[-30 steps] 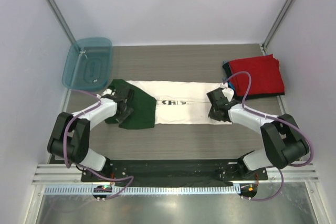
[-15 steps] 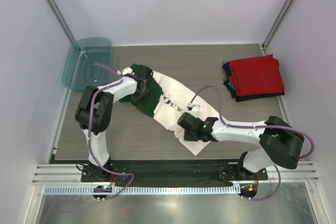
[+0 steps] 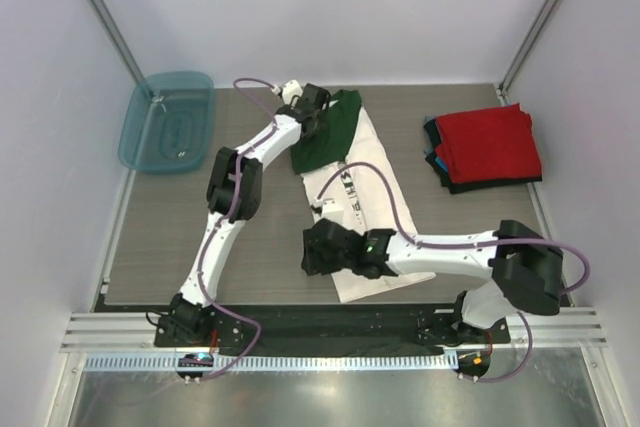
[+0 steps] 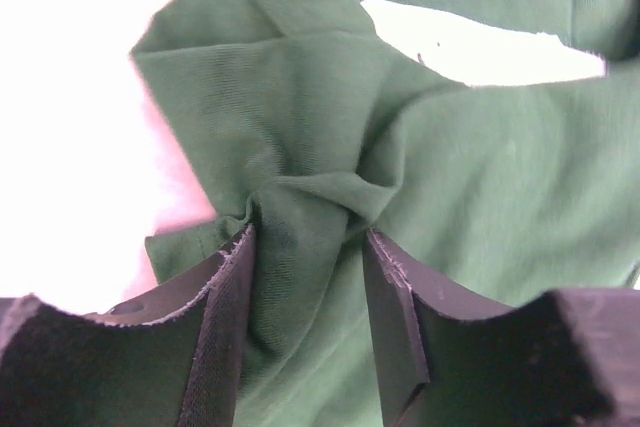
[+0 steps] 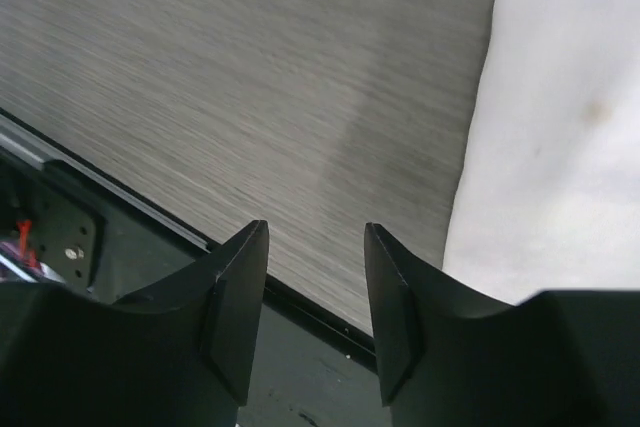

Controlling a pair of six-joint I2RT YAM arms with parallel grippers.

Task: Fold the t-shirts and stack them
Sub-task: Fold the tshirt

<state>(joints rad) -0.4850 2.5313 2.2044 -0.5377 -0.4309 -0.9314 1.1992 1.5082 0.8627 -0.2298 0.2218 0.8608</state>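
1. The left fingers (image 4: 215,337) stand open around a bunched fold of the green part (image 4: 420,147) of the white t-shirt (image 3: 362,212). Cloth fills the gap between the 2 pads, but they are not clamped on it.
2. From the top we see the left fingers (image 3: 316,113) at the shirt's far end, near the back of the surface (image 3: 160,237).
3. The right fingers (image 5: 235,317) stand a narrow gap apart with nothing between them. We see bare surface under the gap, and the shirt's white edge (image 5: 570,97) lies just to one side, outside the pads.
4. From the top, the right fingers (image 3: 314,252) sit just beside the left edge of the shirt's near end. They do not touch it.
5. Count: 1 spread shirt and 1 folded stack at the right rear. The stack has 1 red shirt (image 3: 487,142) on top, 1 dark shirt (image 3: 480,185) showing under it, and 1 blue shirt (image 3: 432,154) as a sliver at the left edge. There is also 1 teal tub (image 3: 135,132) at the left rear, well apart from the shirts.
6. Look: the white body is a long, narrow strip running far to near, slightly tilted. The green part is at the far end, black print sits mid-chest, and the cloth puckers at the left fingers.
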